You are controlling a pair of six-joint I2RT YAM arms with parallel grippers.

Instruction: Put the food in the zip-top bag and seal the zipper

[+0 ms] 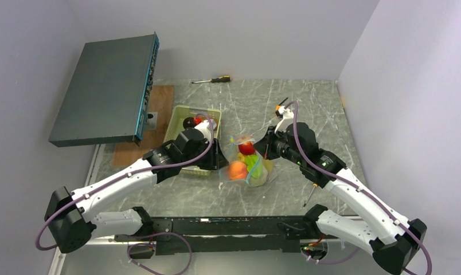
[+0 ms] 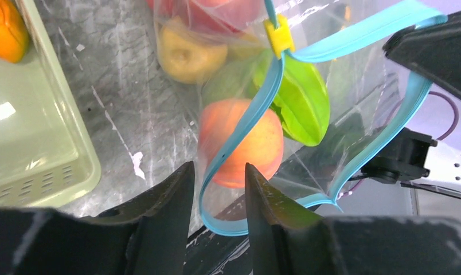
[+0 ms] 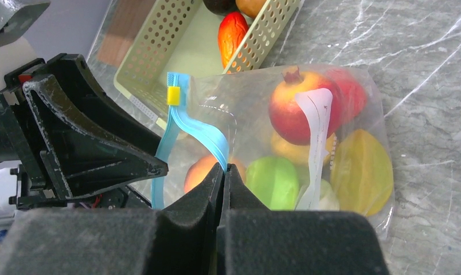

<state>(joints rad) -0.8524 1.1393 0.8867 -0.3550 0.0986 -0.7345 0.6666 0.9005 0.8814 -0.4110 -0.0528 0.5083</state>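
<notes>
Grey marbled tabletop (image 1: pixel 331 109) is stretching between pale walls. At its left, the pale green perforated plastic tray (image 3: pixel 165 40) is holding at least three toy pieces: an orange-red elongated fruit (image 3: pixel 231 31), plus a dark one and an orange one at the frame edge.

Just right of the tray, the left gripper (image 2: pixel 218 169) is standing partly open. The bend of the teal-blue zipper strip (image 2: pixel 261 103) is passing between its fingers, with a gap showing, so nothing is pinched there.

The clear floppy zip-top bag (image 3: pixel 245 114) is held up by its mouth mid-table, clear of the tray's right side. It is carrying a red pomegranate (image 3: pixel 297 109), an orange peach (image 2: pixel 245 143), a green starfruit (image 2: pixel 300 109), a yellow starfruit (image 3: pixel 363 169) and a yellowish apple (image 2: pixel 188 54). A long white label (image 3: pixel 314 137) is showing on its face. The zipper's two tracks are gaping apart, with a small yellow slider (image 3: pixel 172 95) sitting at one end.

On the right, the right gripper (image 3: pixel 223 172) is clamped tight on the strip at the bag's mouth.

Judging by this, both arms are working at the mouth while food is waiting in the tray. The next move likely calls for a firm left pinch, then steadying the mouth for loading or sealing.
</notes>
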